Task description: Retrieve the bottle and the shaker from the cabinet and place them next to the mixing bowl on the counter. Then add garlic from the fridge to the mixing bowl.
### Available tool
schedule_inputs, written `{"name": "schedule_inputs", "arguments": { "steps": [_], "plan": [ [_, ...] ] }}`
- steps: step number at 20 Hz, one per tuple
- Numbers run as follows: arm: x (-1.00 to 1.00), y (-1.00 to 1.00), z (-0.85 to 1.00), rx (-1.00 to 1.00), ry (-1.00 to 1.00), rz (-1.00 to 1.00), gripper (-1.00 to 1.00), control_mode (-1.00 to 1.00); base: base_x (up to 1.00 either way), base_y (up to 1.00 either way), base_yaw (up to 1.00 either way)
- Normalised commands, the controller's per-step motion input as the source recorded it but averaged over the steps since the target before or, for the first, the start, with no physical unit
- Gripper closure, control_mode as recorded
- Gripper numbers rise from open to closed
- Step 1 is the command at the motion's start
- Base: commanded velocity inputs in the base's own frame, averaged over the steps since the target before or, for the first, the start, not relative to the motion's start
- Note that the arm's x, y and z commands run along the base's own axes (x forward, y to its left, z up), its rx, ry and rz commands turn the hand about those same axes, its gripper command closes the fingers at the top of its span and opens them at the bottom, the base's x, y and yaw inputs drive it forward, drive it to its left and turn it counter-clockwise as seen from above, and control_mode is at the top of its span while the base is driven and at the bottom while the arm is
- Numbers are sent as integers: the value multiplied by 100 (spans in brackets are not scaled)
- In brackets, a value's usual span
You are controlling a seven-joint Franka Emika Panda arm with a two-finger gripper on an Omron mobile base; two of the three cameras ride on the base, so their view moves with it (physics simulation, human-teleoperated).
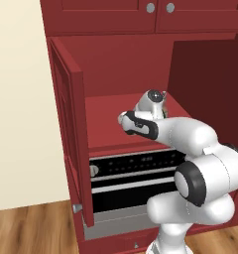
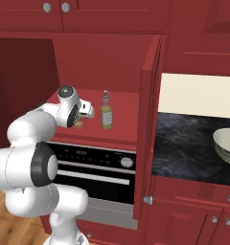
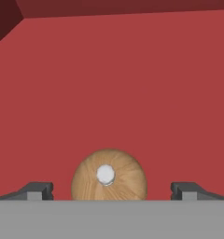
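Between the two dark fingertips [image 3: 39, 190] at the near edge of the hand view sits the round wooden top of the shaker [image 3: 108, 175], with a small pale knob at its centre; the gripper [image 3: 111, 191] stands wide open with a tip well clear on each side, gripping nothing. Behind the shaker spreads the red floor of the cabinet [image 3: 114, 84] up to its darker back wall. From the right base view, the white hand hangs over the shaker [image 2: 79, 124], which stands on the cabinet shelf above a black built-in oven [image 2: 95, 165]. Just to the right of the shaker on the same shelf stands the bottle [image 2: 106, 111], upright, pale yellow with a grey top, apart from the hand. Right of the open cabinet door [image 2: 148, 129] runs the counter [image 2: 184, 143], black and marbled, and on it near the picture's edge rests the mixing bowl [image 2: 227, 143], well apart from the cabinet.
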Motion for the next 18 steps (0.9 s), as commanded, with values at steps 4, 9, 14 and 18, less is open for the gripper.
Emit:
{"name": "schedule_inputs", "arguments": {
  "steps": [4,9,14,18],
  "plan": [
    [0,0,0,0,0,0,-100,-100,0,0,0],
    [0,0,0,0,0,0,-100,-100,0,0,0],
    [0,0,0,0,0,0,100,-100,0,0,0],
    [0,0,0,0,0,0,100,-100,0,0,0]
  ]
}}
